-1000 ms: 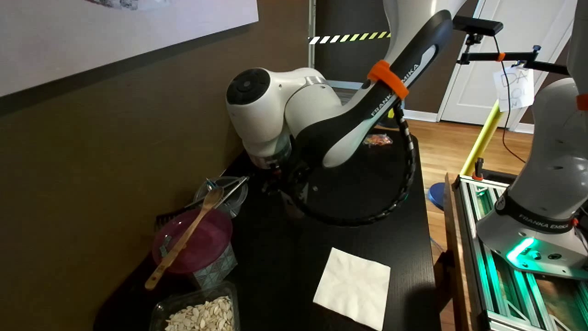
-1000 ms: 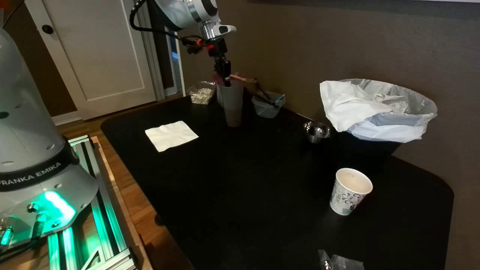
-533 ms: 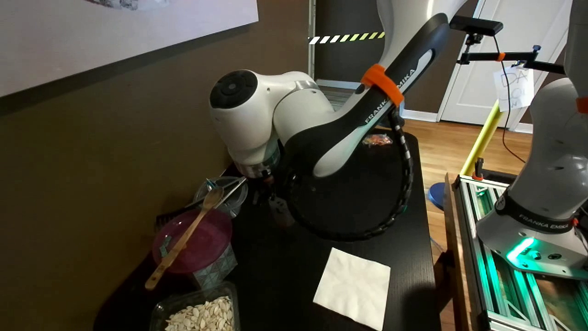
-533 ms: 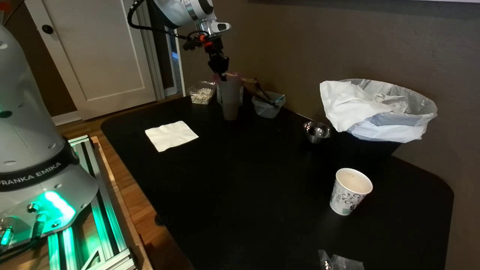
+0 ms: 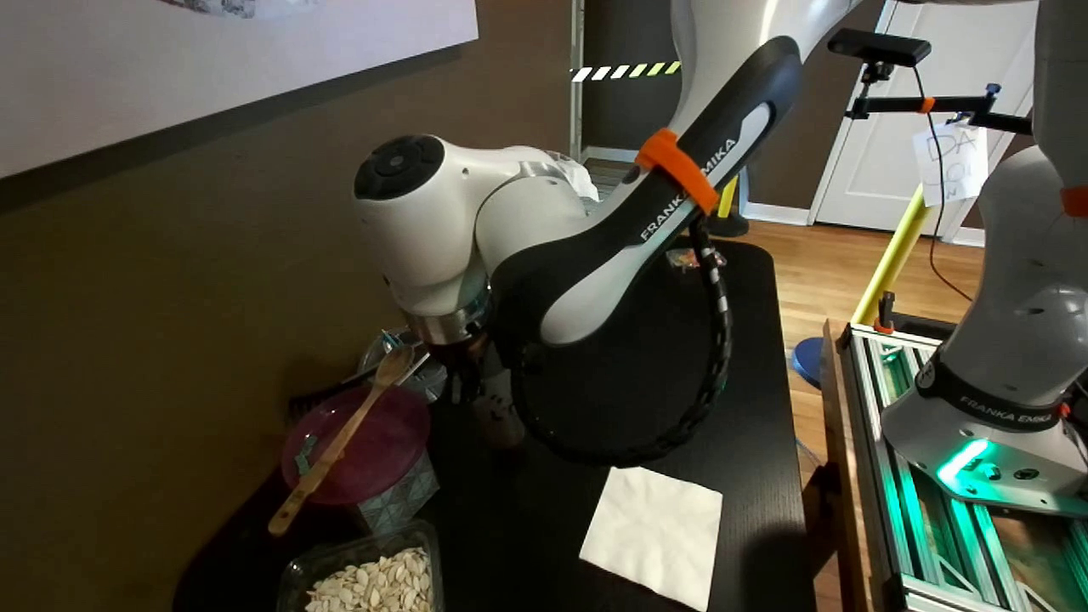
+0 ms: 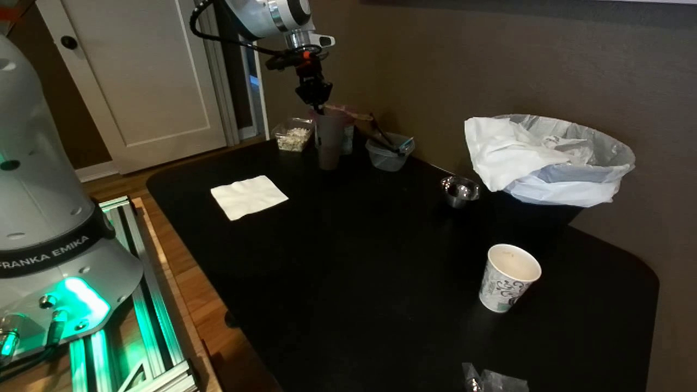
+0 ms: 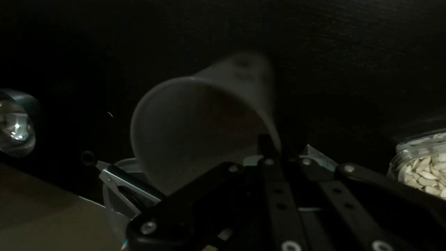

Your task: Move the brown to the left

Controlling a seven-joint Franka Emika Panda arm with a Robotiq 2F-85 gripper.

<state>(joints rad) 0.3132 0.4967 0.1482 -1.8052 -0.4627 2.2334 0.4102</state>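
The gripper (image 7: 277, 145) pinches the grey-brown tumbler (image 7: 205, 122) by its rim. The arm base (image 5: 999, 432), well apart from it, reads FRANKA EMIKA.

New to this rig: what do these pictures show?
A Franka Panda arm with a two-fingered end effector. Two cameras view the scene from outside; the third is the wrist camera, peering into the grey-brown tumbler. The end effector holds the tumbler by its rim, one finger inside; whether its base touches the black table, I can't tell. The table carries, among other things, a white napkin, a paper cup, a metal bowl, pale seeds in a clear tub, and a magenta bowl with a wooden spoon across it.
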